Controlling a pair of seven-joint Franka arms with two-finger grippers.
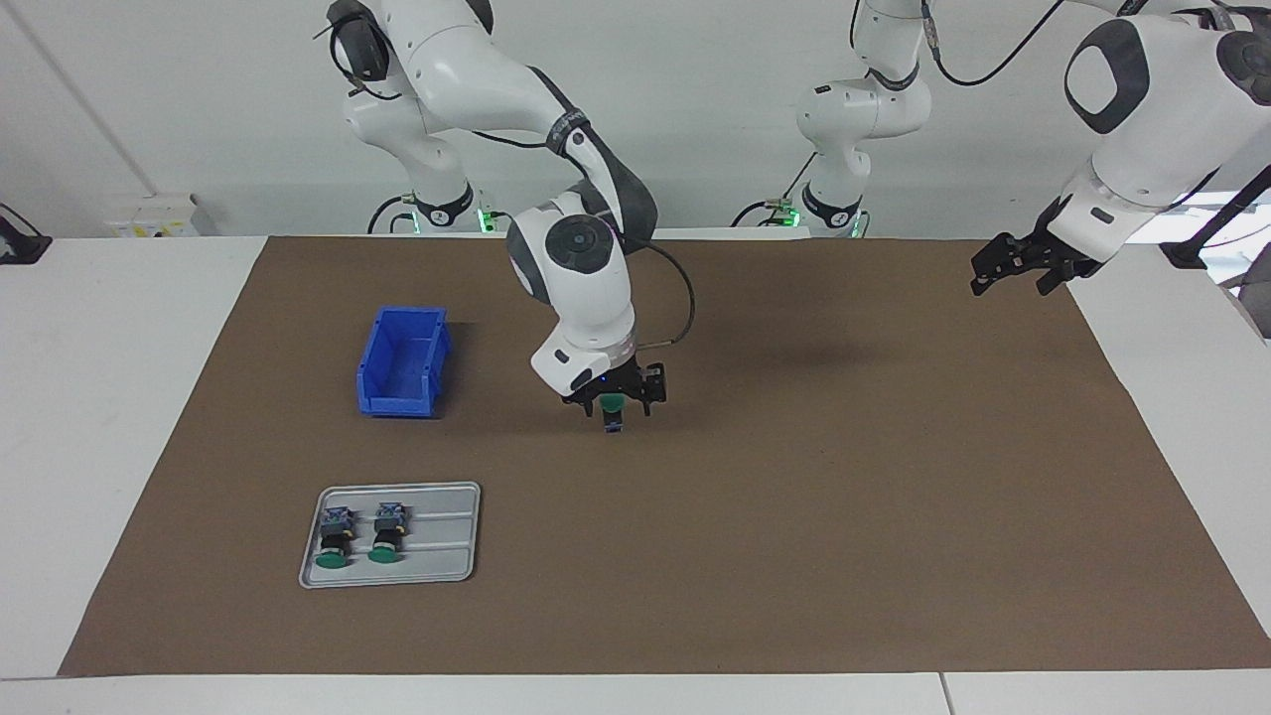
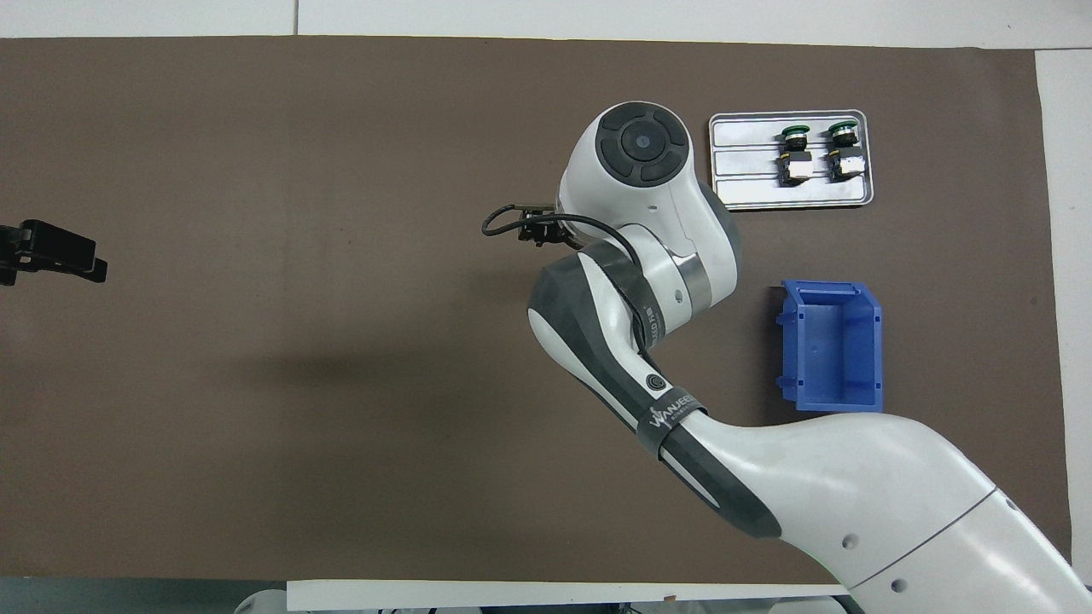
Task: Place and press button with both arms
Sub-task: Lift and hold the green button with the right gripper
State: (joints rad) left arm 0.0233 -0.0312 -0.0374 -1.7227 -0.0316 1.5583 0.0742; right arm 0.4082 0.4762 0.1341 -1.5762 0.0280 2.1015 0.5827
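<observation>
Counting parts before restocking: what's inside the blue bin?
The blue bin looks empty: bare floor in the overhead view, no button. Only a strip under its wall nearest the robots is hidden.

There were three green-capped buttons: one button [image 1: 613,405] was in the right gripper [image 1: 614,409], and two buttons [image 1: 333,539] [image 1: 387,534] lay on one grey tray [image 1: 442,541]. One blue bin [image 1: 402,359], one brown mat [image 1: 794,497], and two robot arms [image 1: 576,268] [image 1: 1142,129] were at the desk [image 1: 99,397].

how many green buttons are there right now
3. Two lie side by side on the grey tray: one and another beside it. The third is held by the right gripper over the brown mat. None seen in the blue bin.
</observation>
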